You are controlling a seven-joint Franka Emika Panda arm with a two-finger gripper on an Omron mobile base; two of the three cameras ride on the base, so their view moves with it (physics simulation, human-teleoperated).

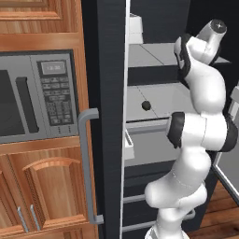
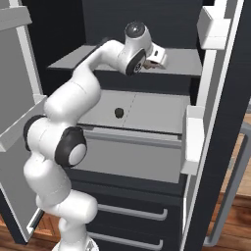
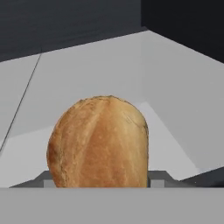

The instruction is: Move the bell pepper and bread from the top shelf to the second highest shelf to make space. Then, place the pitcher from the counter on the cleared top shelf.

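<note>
Right base view: fridge open; top shelf (image 2: 186, 61) carries the gripper (image 2: 156, 62), its claw pinching the bread (image 3: 98, 142) between both fingers. Second shelf (image 2: 157, 110), broad and mostly bare, already holds the bell pepper (image 2: 118, 112). Remaining, by judgement: lower bread past the shelf's front lip, fetch pitcher.

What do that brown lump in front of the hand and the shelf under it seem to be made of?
The bread looks like a baked crusty loaf: golden-brown, matte, mottled, with faint ridges running up its surface. The top shelf looks like smooth light grey plastic or frosted glass; it is flat, even and dull, so which one stays open.
</note>
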